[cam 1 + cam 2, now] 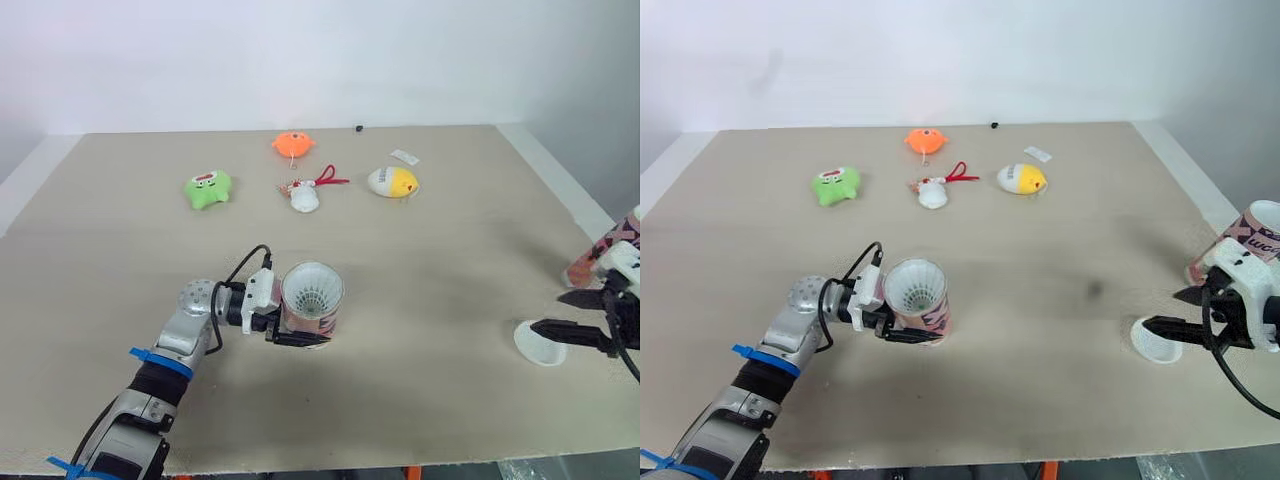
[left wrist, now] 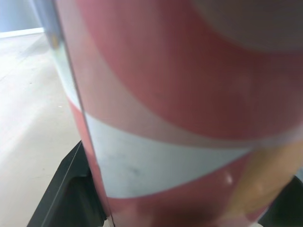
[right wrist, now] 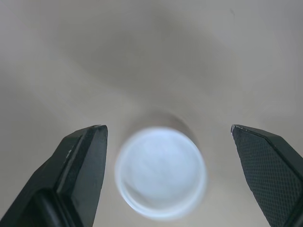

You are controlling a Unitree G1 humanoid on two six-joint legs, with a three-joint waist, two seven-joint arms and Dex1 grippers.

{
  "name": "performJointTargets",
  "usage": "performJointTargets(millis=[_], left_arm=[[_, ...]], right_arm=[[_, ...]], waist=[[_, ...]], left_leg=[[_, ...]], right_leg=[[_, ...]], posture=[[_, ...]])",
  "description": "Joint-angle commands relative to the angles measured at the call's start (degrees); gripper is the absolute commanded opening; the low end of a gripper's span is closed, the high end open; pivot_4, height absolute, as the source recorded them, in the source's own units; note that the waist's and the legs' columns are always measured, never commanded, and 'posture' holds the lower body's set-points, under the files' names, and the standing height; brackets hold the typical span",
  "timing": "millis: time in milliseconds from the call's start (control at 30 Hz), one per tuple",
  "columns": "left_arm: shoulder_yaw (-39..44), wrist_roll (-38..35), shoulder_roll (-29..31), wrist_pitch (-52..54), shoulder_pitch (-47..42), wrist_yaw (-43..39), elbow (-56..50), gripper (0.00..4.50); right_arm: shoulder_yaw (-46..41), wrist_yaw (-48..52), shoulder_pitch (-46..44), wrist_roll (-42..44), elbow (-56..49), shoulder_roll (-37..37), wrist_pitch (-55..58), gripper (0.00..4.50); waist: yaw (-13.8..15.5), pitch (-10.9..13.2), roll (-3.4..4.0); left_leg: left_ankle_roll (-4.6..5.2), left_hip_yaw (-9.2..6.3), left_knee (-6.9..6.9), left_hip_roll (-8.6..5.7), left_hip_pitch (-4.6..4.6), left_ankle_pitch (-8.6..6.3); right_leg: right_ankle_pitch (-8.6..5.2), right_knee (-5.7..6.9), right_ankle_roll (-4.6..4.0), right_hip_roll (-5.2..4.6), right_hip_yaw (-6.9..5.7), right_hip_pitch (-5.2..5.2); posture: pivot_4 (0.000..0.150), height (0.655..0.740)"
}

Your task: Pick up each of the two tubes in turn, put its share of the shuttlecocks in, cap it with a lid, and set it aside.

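Though partly hidden, 2nd tube (image 1: 1262, 228) near lid (image 1: 1151, 346).

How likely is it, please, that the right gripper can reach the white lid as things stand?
Probably yes: the right gripper is open and pointed at the lid, which lies uncovered on the table with nothing between them.

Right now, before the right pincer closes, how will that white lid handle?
The lid looks thin and translucent: probably very light, and may flex if squeezed hard. Lying flat on the table, it would likely slide, not roll, if one finger of the right pincer touches first.
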Motion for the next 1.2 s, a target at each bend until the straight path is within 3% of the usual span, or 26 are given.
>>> performJointTargets(millis=[33,433,533,633,700,800,1000,1200], left_arm=[[-1.93,2.06,0.21,-0.49,1.99,-0.31,0.78,3.05],[-1.41,1.23,0.88,1.83,3.25,0.60,-2.42,3.05],[-0.94,0.62,1.09,3.34,3.44,1.12,-3.22,3.05],[-0.94,0.51,1.27,4.61,3.50,1.23,-3.79,3.05],[-0.97,0.53,1.39,5.39,3.54,1.37,-4.04,3.05],[-0.71,0.08,1.42,6.76,3.42,1.59,-4.35,3.05],[0.13,-1.17,1.02,9.43,2.09,1.98,-3.51,3.05],[-0.64,-0.14,1.35,9.77,1.59,1.03,-2.40,3.05]], right_arm=[[4.05,1.05,-3.21,-2.69,5.13,-0.79,-3.39,4.47],[17.59,4.31,-16.20,-9.23,22.09,2.63,-9.45,4.47],[19.60,5.66,-17.29,-10.76,24.44,2.83,-11.08,3.63],[20.92,6.54,-17.82,-12.13,26.39,2.99,-12.57,2.35],[21.51,7.32,-17.90,-12.60,26.93,3.00,-13.25,1.18],[21.58,8.51,-17.72,-12.56,26.40,2.89,-13.69,0.06],[20.71,9.87,-18.11,-11.84,24.34,2.63,-13.48,0.06],[16.32,13.39,-18.33,-5.66,10.87,0.67,-8.78,0.06]], waist=[[-0.06,-0.02,0.04],[-0.74,-0.08,0.14],[-0.84,-0.08,0.13],[-0.85,-0.08,0.12],[-0.84,-0.10,0.07],[-0.87,-0.16,-0.03],[-0.87,-0.17,-0.07],[-0.95,-0.16,0.11]], left_leg=[[0.00,0.00,0.00,-0.01,0.04,0.00],[0.01,0.06,-0.02,-0.04,0.09,-0.04],[0.01,0.06,-0.01,-0.05,0.10,-0.04],[0.01,0.04,-0.02,-0.02,0.12,-0.04],[0.01,-0.02,-0.06,0.00,0.12,-0.04],[0.01,-0.06,-0.06,0.03,0.12,-0.07],[0.01,-0.05,-0.05,0.02,0.12,-0.07],[0.01,-0.04,-0.06,0.01,0.13,-0.07]], right_leg=[[0.00,0.00,0.01,-0.01,0.00,0.04],[-0.04,-0.04,0.12,-0.04,0.14,0.11],[-0.03,-0.04,0.14,-0.06,0.14,0.13],[-0.06,-0.04,0.11,-0.03,0.09,0.13],[-0.10,-0.04,0.03,0.01,0.00,0.14],[-0.12,-0.04,-0.01,0.04,-0.04,0.15],[-0.11,-0.04,0.01,0.01,-0.03,0.17],[-0.09,-0.03,0.03,0.01,0.00,0.14]], posture=[[0.150,0.7400],[0.150,0.7400],[0.150,0.7400],[0.150,0.7400],[0.150,0.7400],[0.150,0.7400],[0.150,0.7400],[0.150,0.7400]])
